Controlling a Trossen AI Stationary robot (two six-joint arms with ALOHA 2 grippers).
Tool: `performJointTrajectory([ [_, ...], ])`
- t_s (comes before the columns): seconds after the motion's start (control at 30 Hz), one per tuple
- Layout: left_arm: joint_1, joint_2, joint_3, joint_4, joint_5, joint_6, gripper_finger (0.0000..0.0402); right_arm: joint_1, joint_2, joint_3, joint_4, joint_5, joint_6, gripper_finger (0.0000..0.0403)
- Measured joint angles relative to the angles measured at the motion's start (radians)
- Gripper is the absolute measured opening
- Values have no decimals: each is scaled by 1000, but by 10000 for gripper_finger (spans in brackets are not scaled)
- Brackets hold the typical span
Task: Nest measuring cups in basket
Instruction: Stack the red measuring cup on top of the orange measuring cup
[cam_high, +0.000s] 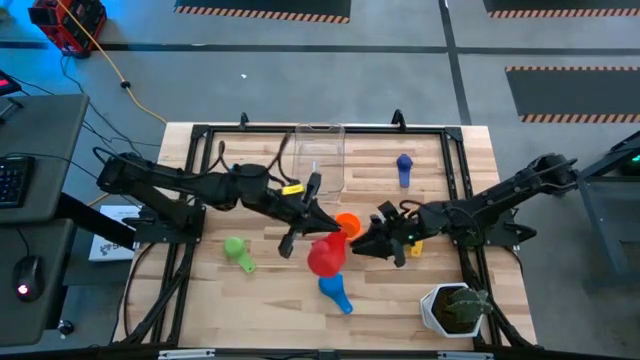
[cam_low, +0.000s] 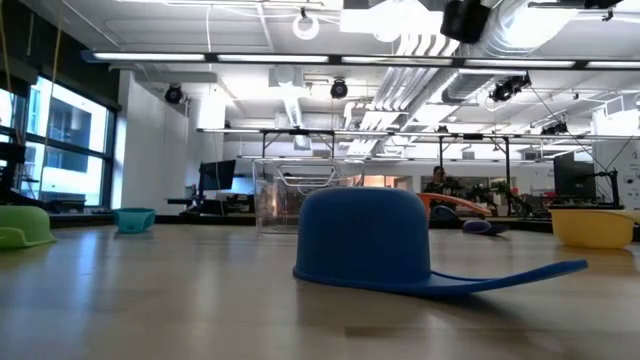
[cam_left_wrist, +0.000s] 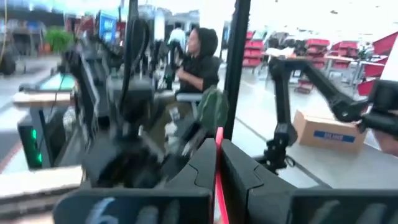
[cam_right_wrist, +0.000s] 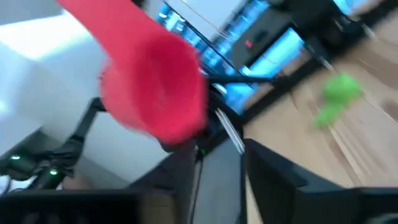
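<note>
Red cup one, orange one, blue one, green one.

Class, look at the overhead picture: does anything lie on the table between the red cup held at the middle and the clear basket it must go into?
Nothing visible on the table blocks it. The left gripper holds the red cup; the basket lies beyond it. The orange cup sits beside the path, and the left arm itself stretches alongside the basket.

Basket behind cups, plant pot front-right.
</note>
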Motion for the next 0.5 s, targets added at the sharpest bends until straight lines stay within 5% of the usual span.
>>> performJointTrajectory([
  [0.2,20,15,0,50,-16,-34,0,-30,43,86,45,-95,-93,233],
  [0.5,47,29,-1,87,-46,-24,0,-35,53,172,-85,-156,-169,230],
])
